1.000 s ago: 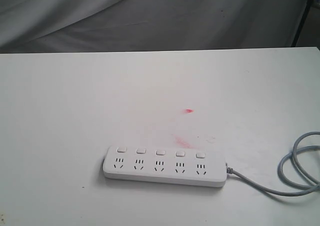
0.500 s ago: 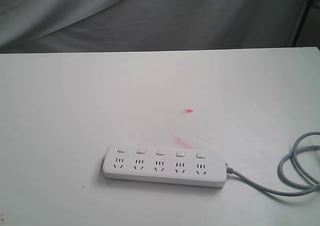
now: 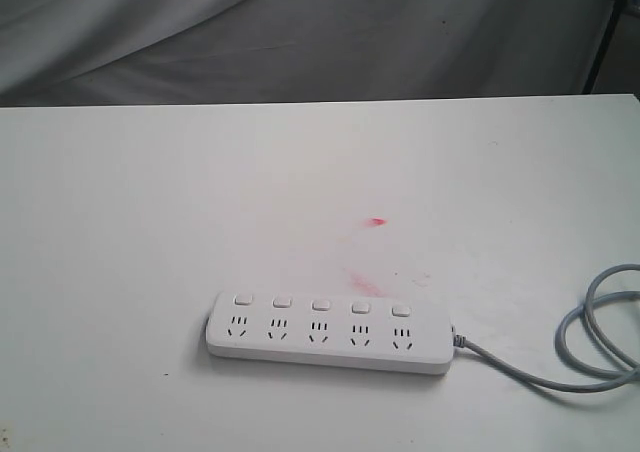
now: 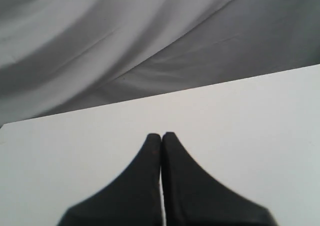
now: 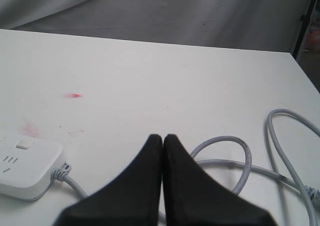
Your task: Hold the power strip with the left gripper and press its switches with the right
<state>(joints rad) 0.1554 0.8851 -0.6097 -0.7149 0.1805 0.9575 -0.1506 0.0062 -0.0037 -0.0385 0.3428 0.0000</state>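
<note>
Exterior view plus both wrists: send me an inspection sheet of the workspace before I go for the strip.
Surface: white table, red smudges near its middle.
Job's things: power strip lies flat, five switches in a row, nothing touching it.
Clutter: nothing seen.
End effectors: left end effector shut, empty, over bare table; right end effector shut, empty, short of the strip.
Cables: grey cord leaves one end of the strip and loops on the table.
Surroundings: grey cloth backdrop; dark stand at the far right.
</note>
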